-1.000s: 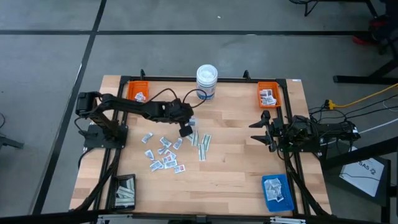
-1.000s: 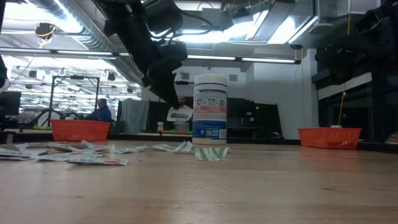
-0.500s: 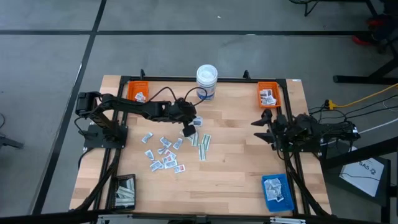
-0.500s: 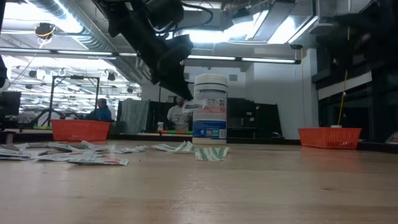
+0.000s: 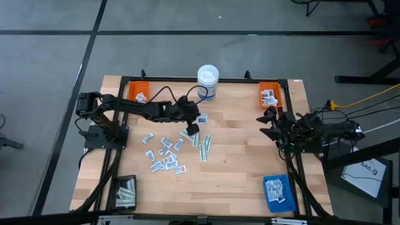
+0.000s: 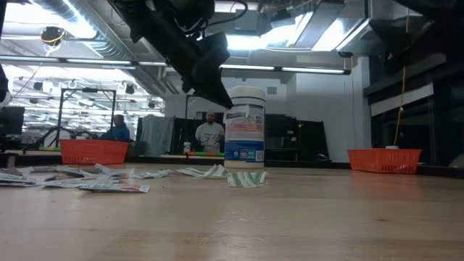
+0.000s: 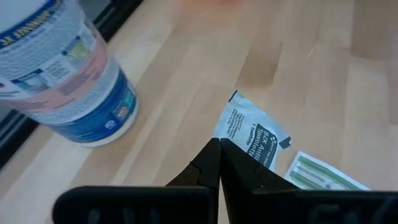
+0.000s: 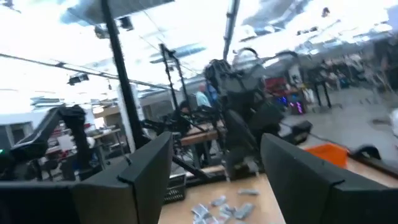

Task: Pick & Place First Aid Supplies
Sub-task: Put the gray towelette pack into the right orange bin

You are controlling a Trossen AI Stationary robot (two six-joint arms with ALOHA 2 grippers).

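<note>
The first aid supplies are small white packets point(image 5: 164, 153) and pale green strips point(image 5: 203, 145), lying flat in the middle of the wooden table. My left gripper point(image 5: 194, 122) hangs above them, near the white tub point(image 5: 208, 80). It is shut on one white packet with dark print point(image 7: 252, 132), which also shows in the high view point(image 5: 201, 118). In the low view my left gripper point(image 6: 226, 103) is in front of the tub point(image 6: 245, 127). My right gripper point(image 5: 269, 122) is raised at the table's right edge, open and empty point(image 8: 214, 146). My left gripper pinches the packet by its near corner point(image 7: 232, 134) between the tips of its two shut fingers. The fingers slant down from the table's left. The packet sticks out ahead of the fingertips, clear of the table.
Orange trays with a few packets stand at the far left point(image 5: 139, 92) and far right point(image 5: 270, 95). A blue tray point(image 5: 278, 190) sits at the near right and a dark tray point(image 5: 125, 192) at the near left. Bare wood lies between the scattered packets and the right edge.
My left gripper has tipped upward and risen a little toward the tub. It stays shut, and the packet has gone up and toward the table's right with it. My right gripper has tipped upward and risen slightly at the right edge, still open.
</note>
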